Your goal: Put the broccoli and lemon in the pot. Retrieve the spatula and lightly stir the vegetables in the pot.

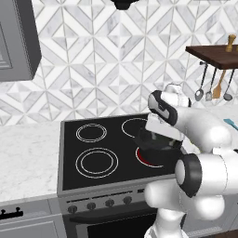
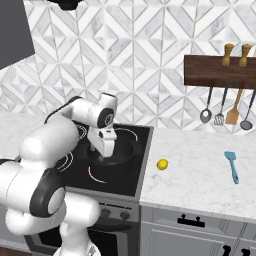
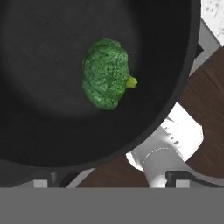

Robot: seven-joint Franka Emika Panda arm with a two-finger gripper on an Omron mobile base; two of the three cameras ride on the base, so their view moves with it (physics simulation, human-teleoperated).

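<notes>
Hand view shows broccoli [image 3: 106, 73] inside pot [image 3: 175, 105]; right base view, lemon [image 2: 162, 164] on counter [image 2: 195, 170].

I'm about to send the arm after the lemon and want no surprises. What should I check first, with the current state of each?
1. Broccoli lies inside the pot: ok.
2. Gripper empty, jaws off the broccoli: cannot tell.
3. Lemon free on the counter, right of the stove: ok.
4. Path from pot to lemon looks unobstructed: ok.
5. Spatula lies apart from the lemon, untouched: ok.
</notes>
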